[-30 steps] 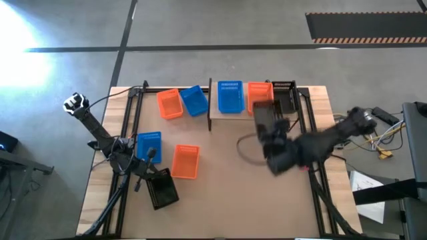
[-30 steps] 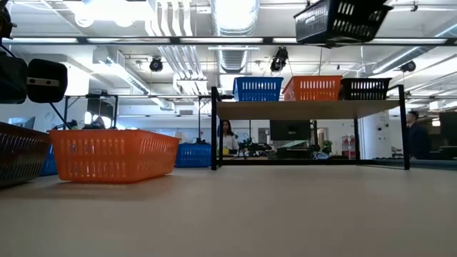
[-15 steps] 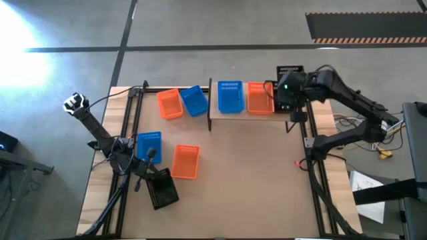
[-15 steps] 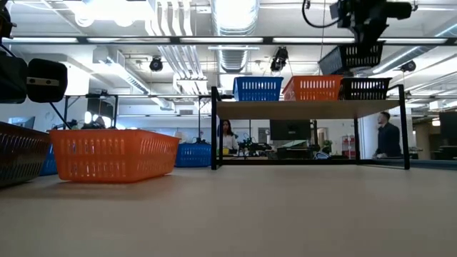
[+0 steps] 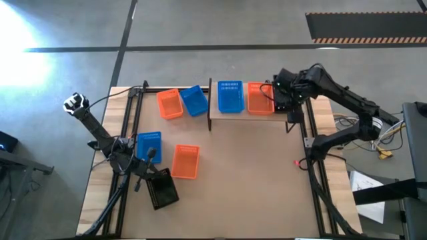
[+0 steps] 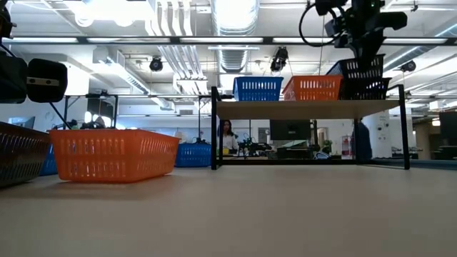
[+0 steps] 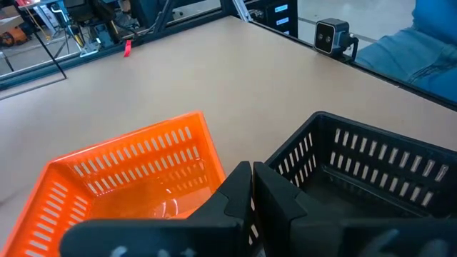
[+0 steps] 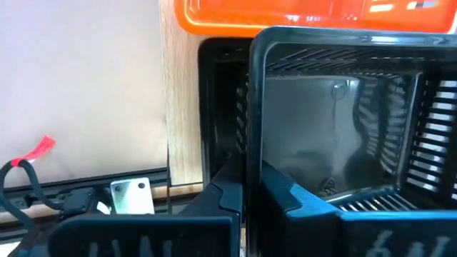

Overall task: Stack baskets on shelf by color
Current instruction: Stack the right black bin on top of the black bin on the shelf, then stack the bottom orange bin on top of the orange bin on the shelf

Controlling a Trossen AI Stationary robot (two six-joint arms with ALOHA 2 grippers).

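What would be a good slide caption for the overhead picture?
Right gripper lowers a black basket onto another at the shelf end, beside orange and blue baskets; left arm waits.

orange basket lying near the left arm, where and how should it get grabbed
Grip the orange basket on a rim wall from straight above, one finger inside and one outside. It sits upright and open-topped, and its thin slotted walls suit a pinch. Probably take the short wall nearest the left gripper, whose fingers sit shut beside it; the black basket crowds that corner.
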